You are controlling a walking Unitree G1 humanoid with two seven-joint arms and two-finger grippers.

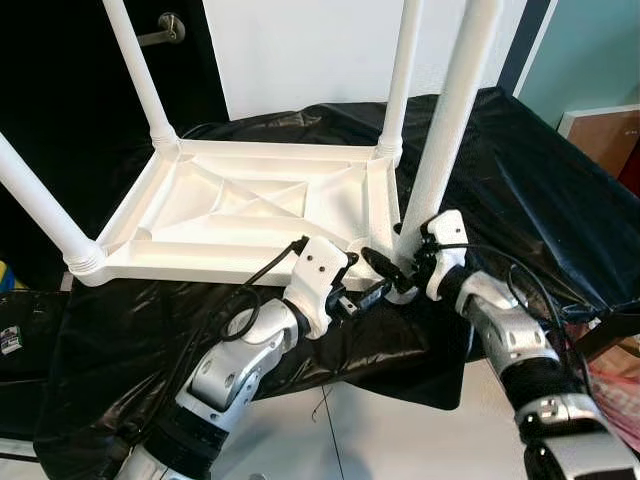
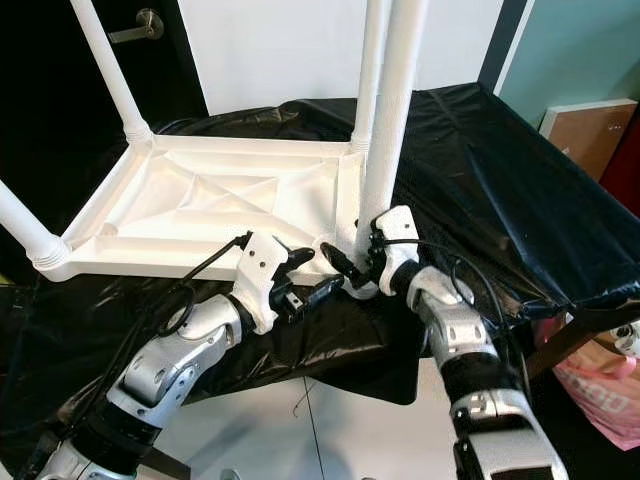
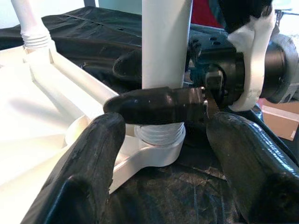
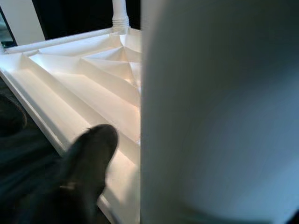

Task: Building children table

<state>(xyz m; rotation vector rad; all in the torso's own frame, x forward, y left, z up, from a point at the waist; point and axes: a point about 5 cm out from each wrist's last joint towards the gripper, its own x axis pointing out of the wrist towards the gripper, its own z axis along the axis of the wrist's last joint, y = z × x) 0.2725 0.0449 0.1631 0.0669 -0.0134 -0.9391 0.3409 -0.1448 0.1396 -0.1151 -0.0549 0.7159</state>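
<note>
A white plastic children's table [image 1: 250, 205] lies upside down on a black sheet. Three white legs stand in its corners: far left [image 1: 140, 70], far right [image 1: 400, 75] and near left [image 1: 40, 205]. The fourth leg [image 1: 450, 120] stands upright at the near right corner, its threaded end [image 3: 159, 135] sitting in the socket. My right gripper [image 1: 400, 265] is open around this leg just above the threads, one finger [image 3: 154, 105] across its front. My left gripper [image 1: 365, 295] is open just in front of that corner, its fingers [image 3: 88, 177] on either side of the socket, holding nothing.
The black sheet [image 1: 520, 170] covers a work surface whose front edge lies just under my arms, with pale floor [image 1: 380, 440] below. A dark door with a handle [image 1: 165, 30] is at the back left. A brown box [image 1: 605, 135] and a pink bag [image 2: 600, 390] stand to the right.
</note>
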